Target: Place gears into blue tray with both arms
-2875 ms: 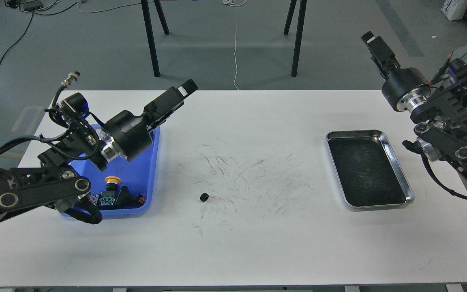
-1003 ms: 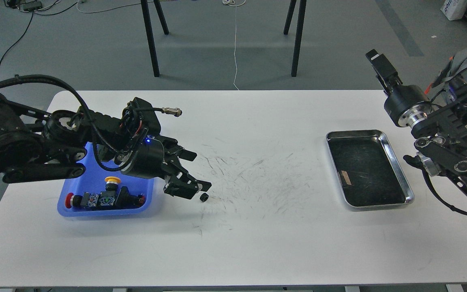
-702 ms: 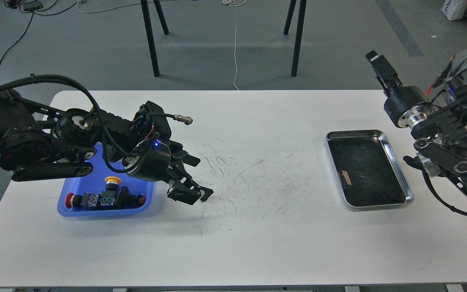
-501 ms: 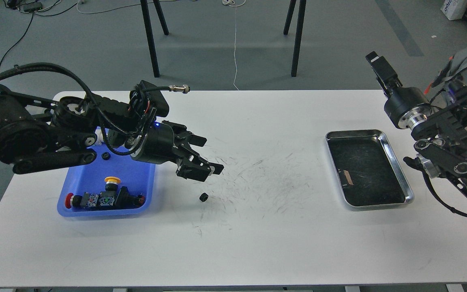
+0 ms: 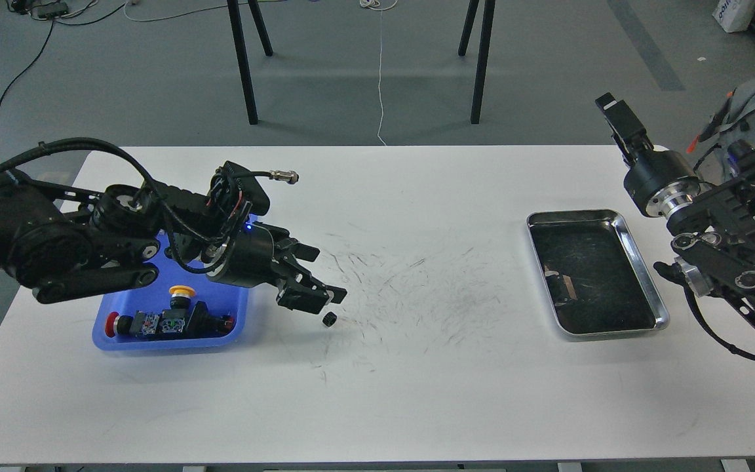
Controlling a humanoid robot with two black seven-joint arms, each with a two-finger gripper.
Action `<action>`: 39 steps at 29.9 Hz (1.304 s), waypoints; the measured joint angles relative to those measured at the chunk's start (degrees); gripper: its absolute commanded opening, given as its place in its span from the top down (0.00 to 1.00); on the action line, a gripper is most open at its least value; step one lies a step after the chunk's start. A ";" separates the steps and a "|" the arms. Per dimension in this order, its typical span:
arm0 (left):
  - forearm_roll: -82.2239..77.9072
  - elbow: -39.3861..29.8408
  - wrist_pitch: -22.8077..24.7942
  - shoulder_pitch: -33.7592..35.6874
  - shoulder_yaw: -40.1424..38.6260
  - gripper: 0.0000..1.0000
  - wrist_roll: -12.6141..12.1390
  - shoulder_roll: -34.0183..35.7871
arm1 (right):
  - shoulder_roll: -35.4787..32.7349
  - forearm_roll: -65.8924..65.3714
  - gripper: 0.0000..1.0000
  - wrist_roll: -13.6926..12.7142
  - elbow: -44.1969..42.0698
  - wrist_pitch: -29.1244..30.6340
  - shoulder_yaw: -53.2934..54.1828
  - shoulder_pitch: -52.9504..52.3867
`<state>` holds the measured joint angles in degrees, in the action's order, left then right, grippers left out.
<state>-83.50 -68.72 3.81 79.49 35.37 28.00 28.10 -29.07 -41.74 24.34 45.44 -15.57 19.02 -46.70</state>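
Head view. One gear [image 5: 329,319] is seen lying on the white table [image 5: 417,393], scuffed patch, just left of centre, clear of everything. L gripper [image 5: 315,295] is held just above it at approx 11 o'clock, fingers spread apart, nothing between them; no contact w/ gear visible.

Blue tray [image 5: 240,331] is set at 9 o'clock from the gear, near it, partly hidden under the L arm. Push-button switches [image 5: 174,318] are seen in its near end: yellow cap, red cap, black bodies. Whether any gear is in tray: can't be told, arm blocks far end.

Silver tray [image 5: 639,262] is placed far R, at 3 o'clock from the gear.

R gripper [image 5: 613,111] is raised off the table's far R corner, pointing up; fingers not separable, so state can't be told
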 measured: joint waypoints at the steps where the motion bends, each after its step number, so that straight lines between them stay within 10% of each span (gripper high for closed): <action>1: -0.41 0.22 0.15 -0.04 0.33 0.00 0.00 -0.28 | 0.00 0.00 0.07 0.00 0.00 -0.05 0.00 0.01; 39: -3.58 8.74 -10.98 -7.17 4.02 0.01 0.00 -6.58 | 0.06 0.09 0.07 0.27 -0.87 -0.26 1.86 1.96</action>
<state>-87.08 -59.99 -7.17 72.32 39.39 28.00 21.52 -29.00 -41.66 24.61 44.57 -15.82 20.87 -44.74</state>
